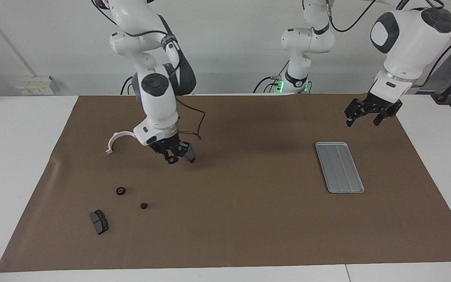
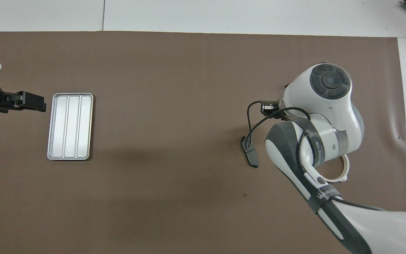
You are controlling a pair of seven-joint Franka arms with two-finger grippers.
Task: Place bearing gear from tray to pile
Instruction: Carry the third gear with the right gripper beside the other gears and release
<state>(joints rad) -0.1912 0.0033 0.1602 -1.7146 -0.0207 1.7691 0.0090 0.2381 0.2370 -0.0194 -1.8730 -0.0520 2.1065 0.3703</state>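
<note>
My right gripper [image 1: 172, 157] hangs low over the mat, shut on a small black bearing gear [image 1: 171, 160]. It is right beside a dark brake pad [image 1: 190, 156] of the pile. In the overhead view the right wrist hides the gripper and what it holds. The silver ridged tray [image 1: 339, 167] lies toward the left arm's end with nothing in it. My left gripper [image 1: 370, 114] waits open above the mat, close to the tray's robot-side corner, also seen as the left gripper [image 2: 30, 100] beside the tray [image 2: 69, 126].
The pile's other parts lie toward the right arm's end: a white half-ring bracket [image 1: 115, 140], two small black gears [image 1: 120, 190] [image 1: 143, 205] and a second brake pad [image 1: 99, 221]. The brown mat [image 1: 249, 219] covers the table.
</note>
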